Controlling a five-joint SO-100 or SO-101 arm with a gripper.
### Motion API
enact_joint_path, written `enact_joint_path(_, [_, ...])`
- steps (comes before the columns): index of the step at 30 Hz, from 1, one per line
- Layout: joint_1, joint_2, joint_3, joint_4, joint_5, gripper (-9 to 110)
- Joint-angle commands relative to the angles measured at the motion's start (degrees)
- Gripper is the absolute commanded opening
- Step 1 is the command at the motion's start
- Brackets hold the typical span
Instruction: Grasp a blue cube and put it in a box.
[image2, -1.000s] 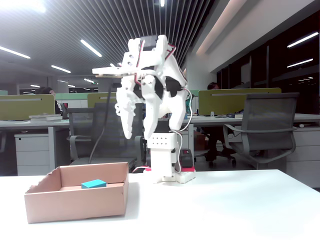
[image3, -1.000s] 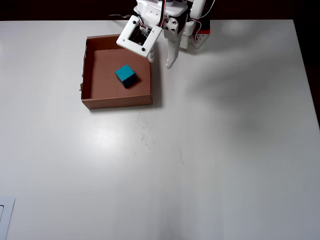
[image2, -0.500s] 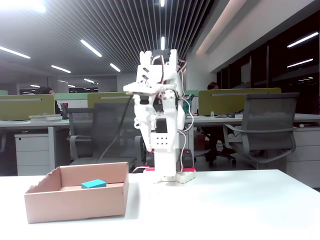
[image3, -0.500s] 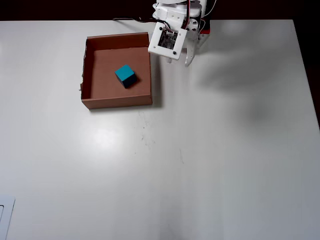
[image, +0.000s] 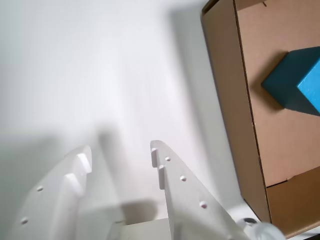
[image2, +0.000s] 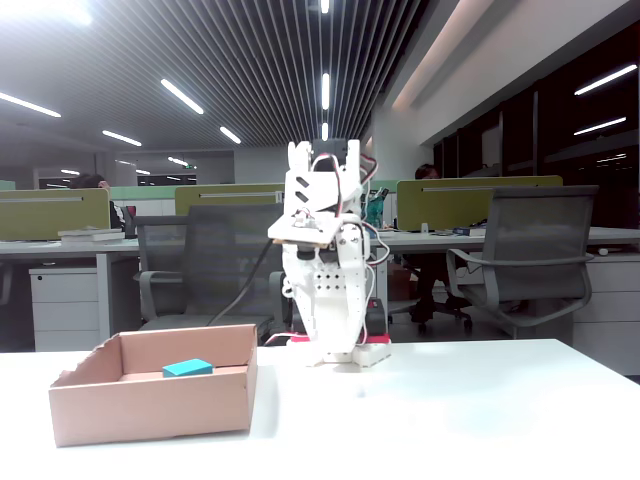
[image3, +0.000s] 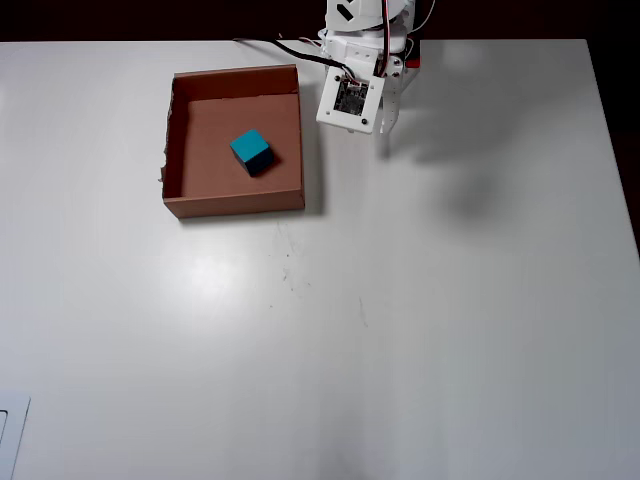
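blue cube (image3: 251, 152) sits on the floor of the box (image3: 181, 203), a little toward the wall nearest the arm in the overhead view, clear of all four walls; the job of placing it looks done. the tool (image: 120, 157) hangs over bare white surface (image3: 450, 320) just outside the box, its two white fingers (image: 177, 190) parted with nothing between them, which suits an arm folded close to its base (image2: 338, 352) with its load released. the wrist view catches one box wall and a corner of the cube at the right edge. the surface is plain, glossy white, faintly scuffed near the box. behind it, the fixed view shows an open-plan office: strip lights, green desk partitions, mesh chairs (image2: 530, 260), and seated workers in the distance.
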Motion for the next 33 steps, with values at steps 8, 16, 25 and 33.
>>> enact_joint_path(8, [0.7,5.8,4.4,0.2,0.4,14])
enact_joint_path(16, [0.8,8.3,9.1,-2.3,1.4,14])
enact_joint_path(25, [-0.5,8.3,14.0,-5.0,3.8,14])
enact_joint_path(33, [-0.6,8.3,14.0,-5.0,4.2,14])
